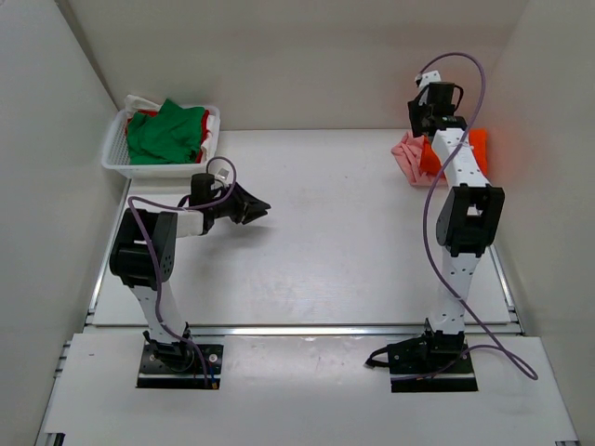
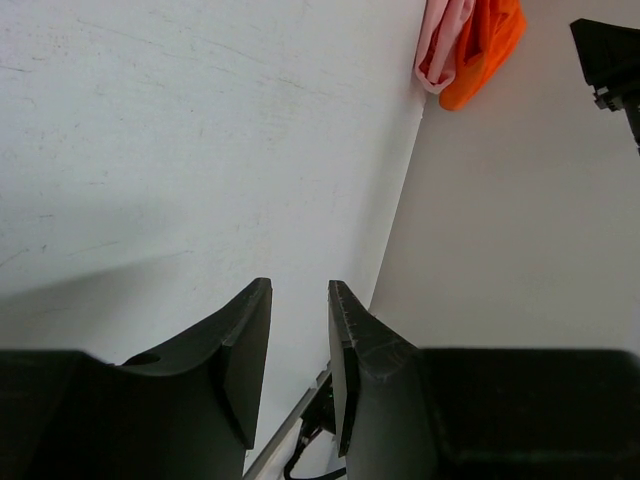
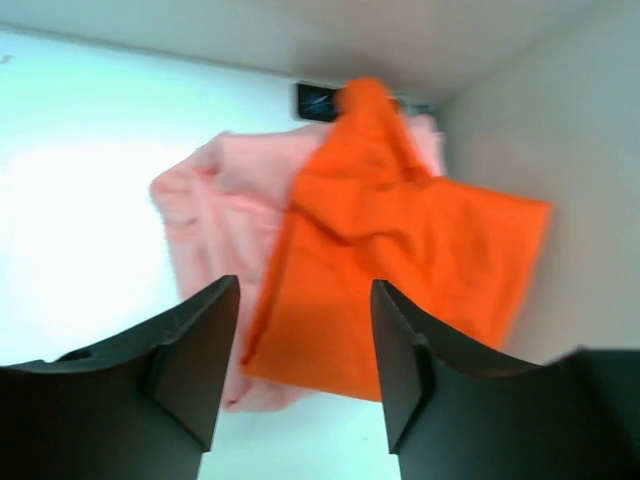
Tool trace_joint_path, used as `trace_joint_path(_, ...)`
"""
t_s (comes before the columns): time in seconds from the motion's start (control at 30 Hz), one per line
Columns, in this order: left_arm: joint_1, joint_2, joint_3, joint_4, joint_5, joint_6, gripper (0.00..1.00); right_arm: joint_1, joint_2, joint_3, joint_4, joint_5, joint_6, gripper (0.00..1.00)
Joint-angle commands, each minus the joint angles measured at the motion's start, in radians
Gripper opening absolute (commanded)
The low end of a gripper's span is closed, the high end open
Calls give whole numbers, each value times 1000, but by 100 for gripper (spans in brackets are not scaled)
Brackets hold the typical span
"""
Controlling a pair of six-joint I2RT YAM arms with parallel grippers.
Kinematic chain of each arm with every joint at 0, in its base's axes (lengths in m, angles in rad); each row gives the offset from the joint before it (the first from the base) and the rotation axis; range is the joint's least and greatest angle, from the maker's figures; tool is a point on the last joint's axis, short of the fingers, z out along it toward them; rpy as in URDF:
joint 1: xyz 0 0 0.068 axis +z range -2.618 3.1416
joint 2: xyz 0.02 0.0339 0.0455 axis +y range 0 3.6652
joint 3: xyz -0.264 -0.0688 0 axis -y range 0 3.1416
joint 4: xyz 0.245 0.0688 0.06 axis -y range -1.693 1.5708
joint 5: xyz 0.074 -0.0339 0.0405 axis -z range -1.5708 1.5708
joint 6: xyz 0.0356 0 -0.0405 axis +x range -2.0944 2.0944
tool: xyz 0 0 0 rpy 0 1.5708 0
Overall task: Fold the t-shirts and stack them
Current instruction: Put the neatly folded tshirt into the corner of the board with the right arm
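At far right, right gripper hangs open, empty, above bright orange cloth t-shirt askew on pale pink cloth t-shirt; uneven stack may slump. Left gripper: narrow, empty.

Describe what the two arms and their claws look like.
The left arm and right arm have white links, black joint housings and black base plates. A thin purple cable loops along each. The left claw and right claw each have two black, wedge-shaped fingers.
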Motion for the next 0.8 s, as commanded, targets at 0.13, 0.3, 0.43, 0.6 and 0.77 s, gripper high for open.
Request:
trace_joint_path(0.13, 13, -70, -26, 50, 26, 1, 40, 6, 163, 159, -162, -80, 106, 51)
trace_joint_path(0.3, 17, -79, -38, 47, 26, 0, 41, 1, 201, 180, -188, -63, 121, 54)
trace_joint_path(0.43, 18, -84, -57, 64, 29, -11, 41, -14, 218, 167, -190, -42, 147, 54)
trace_joint_path(0.6, 14, -81, -64, 73, 34, -12, 41, -33, 204, 123, -167, -13, 173, 53)
trace_joint_path(0.77, 13, -76, -69, 76, 35, -17, 40, -39, 186, 110, -154, 30, 183, 51)
